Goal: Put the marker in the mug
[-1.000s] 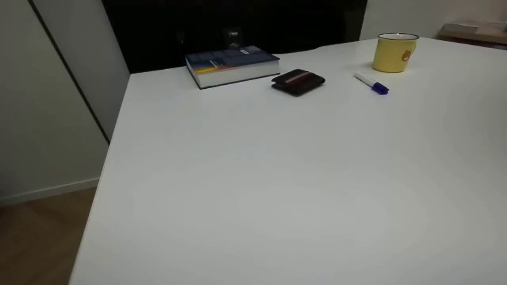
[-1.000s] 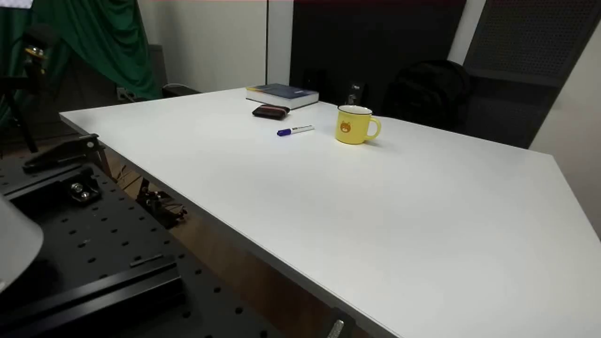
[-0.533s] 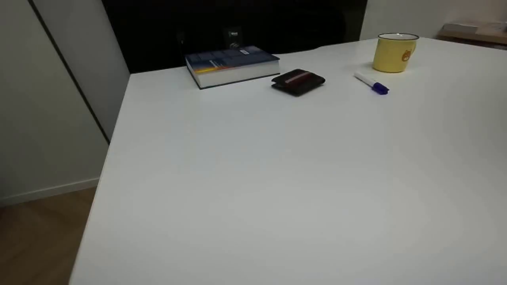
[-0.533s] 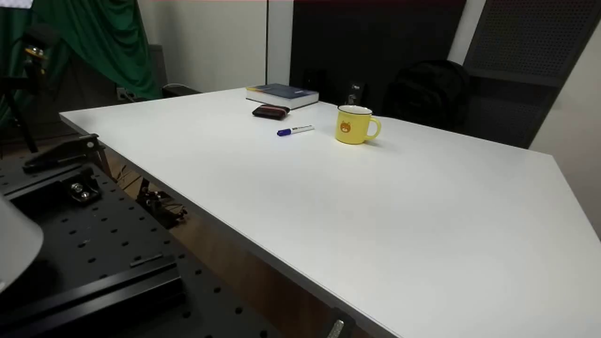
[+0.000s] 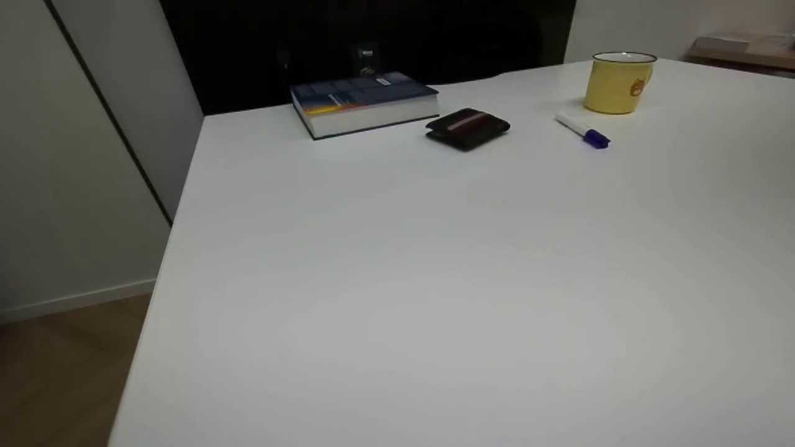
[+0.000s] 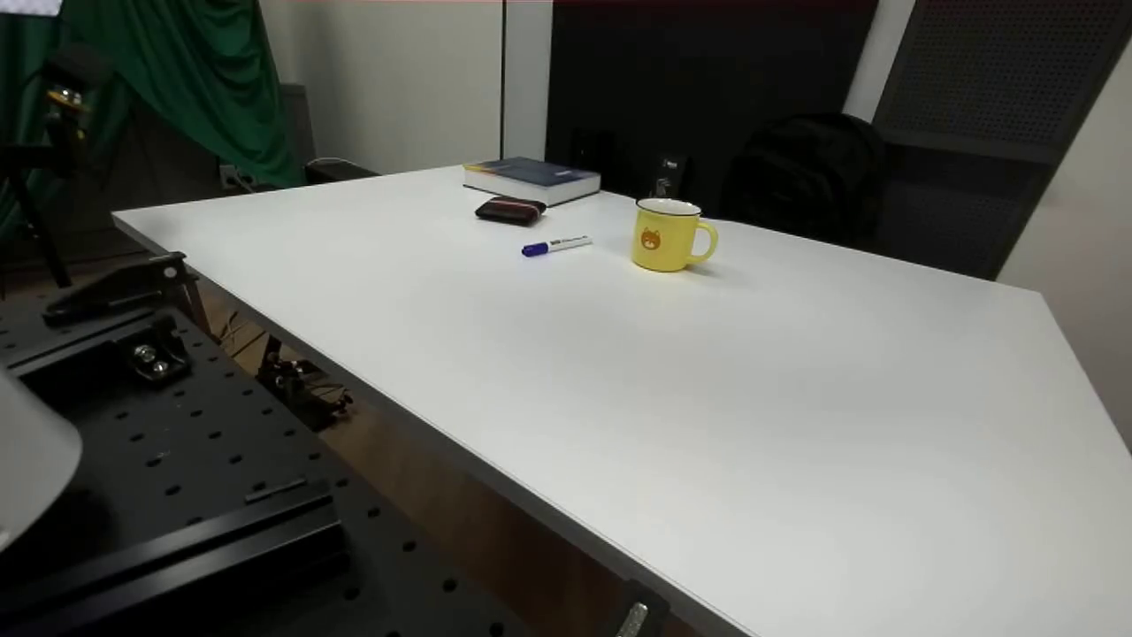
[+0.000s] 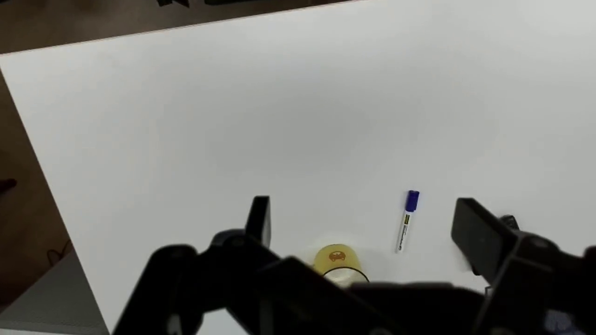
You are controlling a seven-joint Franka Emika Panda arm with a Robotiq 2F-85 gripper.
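The marker, white with a dark blue cap, lies flat on the white table in both exterior views (image 5: 582, 130) (image 6: 557, 246). The yellow mug with an orange animal face stands upright beside it, apart from it, in both exterior views (image 5: 615, 90) (image 6: 659, 241). My gripper (image 7: 363, 202) shows only in the wrist view; it is wide open and holds nothing. Between its fingers, on the table below, I see the marker (image 7: 407, 222) and part of the mug (image 7: 336, 259). The gripper's body hides the rest of the mug, including its handle.
A dark wallet (image 5: 467, 129) lies near the marker; it is mostly hidden behind a finger in the wrist view. A thick blue book (image 5: 369, 105) lies behind the wallet. The white table (image 6: 707, 380) has a black perforated base plate (image 6: 265, 460) along its side.
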